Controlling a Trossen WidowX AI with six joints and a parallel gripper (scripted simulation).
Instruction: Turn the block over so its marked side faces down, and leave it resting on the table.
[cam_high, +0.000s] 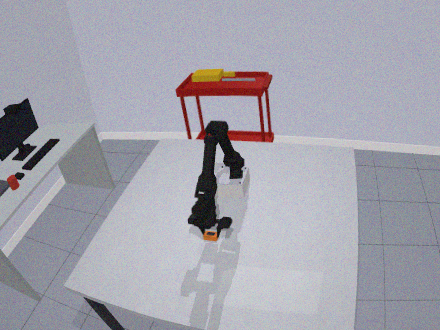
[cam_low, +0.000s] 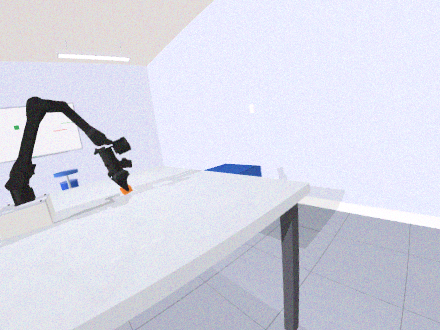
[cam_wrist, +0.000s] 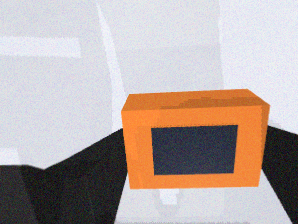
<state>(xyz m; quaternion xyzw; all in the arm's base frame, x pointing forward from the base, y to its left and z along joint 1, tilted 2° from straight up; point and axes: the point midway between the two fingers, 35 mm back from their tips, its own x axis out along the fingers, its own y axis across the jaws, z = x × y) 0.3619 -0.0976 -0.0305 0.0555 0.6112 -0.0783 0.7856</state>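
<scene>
Black from base to fingertips, your arm (cam_low: 35, 130) rises steeply from its pale base, bends at a high elbow and slopes down to the table, wrist pitched forward. Your gripper (cam_high: 212, 231) is clamped on the orange block (cam_wrist: 194, 140), one dark finger (cam_wrist: 75, 170) pressed to each side of it. You can see the block's dark blue marked side (cam_wrist: 194, 149) looking straight into the wrist camera. From the exterior view the block (cam_low: 125, 189) sits at or just above the table top; you cannot tell which.

The table (cam_high: 300, 210) is a wide white slab on dark legs, over grey floor tiles. Behind your arm stands a red cart (cam_high: 225, 87) carrying a yellow box (cam_high: 207, 75). Off to one side, a grey desk (cam_high: 75, 150) holds a monitor (cam_high: 17, 122) and keyboard (cam_high: 40, 153).
</scene>
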